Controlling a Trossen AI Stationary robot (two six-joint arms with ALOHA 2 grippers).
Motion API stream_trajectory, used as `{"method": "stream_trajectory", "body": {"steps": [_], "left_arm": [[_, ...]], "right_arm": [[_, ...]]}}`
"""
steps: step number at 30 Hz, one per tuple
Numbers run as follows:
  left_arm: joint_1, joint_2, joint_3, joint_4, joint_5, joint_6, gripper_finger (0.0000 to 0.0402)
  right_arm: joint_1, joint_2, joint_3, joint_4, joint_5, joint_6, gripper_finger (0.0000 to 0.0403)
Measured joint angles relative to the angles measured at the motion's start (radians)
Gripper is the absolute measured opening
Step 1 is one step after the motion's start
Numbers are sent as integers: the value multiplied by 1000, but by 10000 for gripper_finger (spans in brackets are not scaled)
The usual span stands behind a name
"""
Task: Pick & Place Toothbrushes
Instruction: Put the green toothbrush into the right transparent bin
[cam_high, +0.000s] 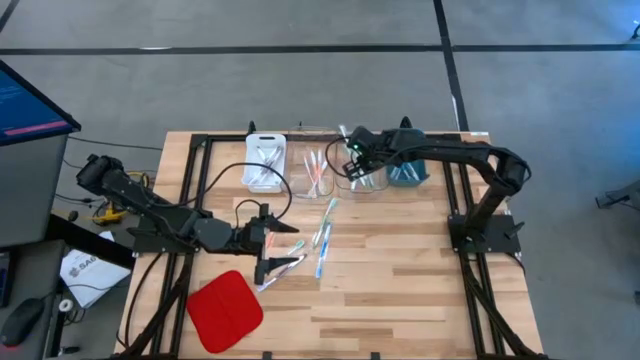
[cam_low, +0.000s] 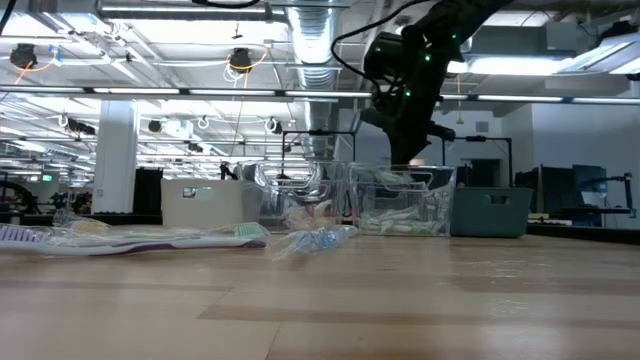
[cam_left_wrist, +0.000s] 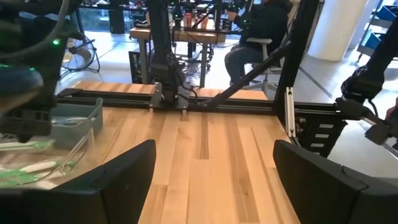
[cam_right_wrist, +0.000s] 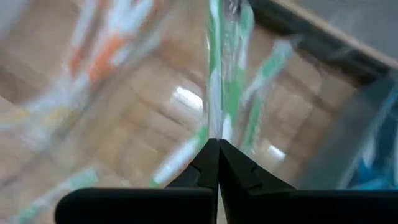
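**Right gripper pinches a green toothbrush above the clear tray; left gripper waits spread above the loose ones**

The wooden table (cam_high: 400, 280) carries everything. The right arm reaches from three o'clock toward twelve, and the right gripper (cam_high: 356, 150) hangs over a clear tray (cam_high: 362, 178) at the far edge. Its fingers are clenched to a point, and in the right wrist view a green toothbrush (cam_right_wrist: 214, 74) runs straight out from the tips, so it appears pinched by one end, long axis in line with the fingers, with the tray's green brushes directly below. In my judgement the coming move turns on that: the brush already hangs over the tray and needs only lowering and letting go.

The left arm comes in from nine o'clock. The left gripper (cam_high: 268, 243) is held high near the table's centre, fingers spread wide and empty.

Four trays line the far edge: one white (cam_high: 265, 162), two clear, one blue-grey (cam_high: 408, 172). One red square pad (cam_high: 225, 310) lies at seven o'clock.

Loose toothbrushes (cam_high: 322, 240) lie mid-table, about six, most with long axes running roughly twelve to six, just beside the left gripper at its three o'clock; that arm is far nearer them.
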Motion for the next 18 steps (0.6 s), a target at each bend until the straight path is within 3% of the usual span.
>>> {"method": "stream_trajectory", "body": {"steps": [6, 18], "left_arm": [[-5, 0, 0, -1, 0, -4, 320], [-5, 0, 0, 0, 0, -8, 320]], "right_arm": [[23, 1, -1, -112, 0, 6, 1], [-6, 3, -1, -166, -7, -9, 6]]}}
